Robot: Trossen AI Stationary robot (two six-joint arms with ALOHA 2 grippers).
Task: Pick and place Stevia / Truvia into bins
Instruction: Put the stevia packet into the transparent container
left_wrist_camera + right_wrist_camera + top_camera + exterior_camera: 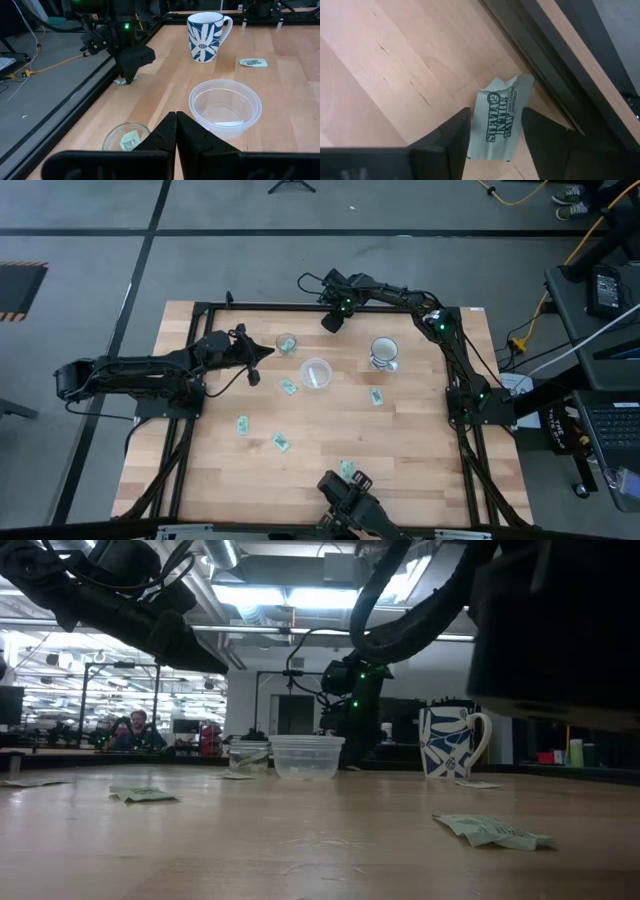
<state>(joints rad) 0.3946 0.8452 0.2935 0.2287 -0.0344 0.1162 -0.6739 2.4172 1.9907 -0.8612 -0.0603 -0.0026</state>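
Note:
A pale green Stevia sachet point(502, 112) lies flat on the table at its far edge, beside the black frame rail. My right gripper point(495, 131) is open and points down over it, one finger on each side, not visibly touching. My left gripper point(262, 352) is shut and empty, just left of the little clear cup point(286, 344), which holds a sachet point(130, 141). The wider whitish cup point(316, 373) stands to that cup's right. Other sachets lie flat on the table point(288, 387), point(243, 425), point(281, 442), point(376, 396).
A blue-and-white mug point(384, 353) stands right of the cups. Another sachet point(347, 470) lies near the table's near edge, beside the camera mount point(350, 500). The black frame rail point(555, 75) runs close behind my right gripper. People sit in the room beyond point(135, 730).

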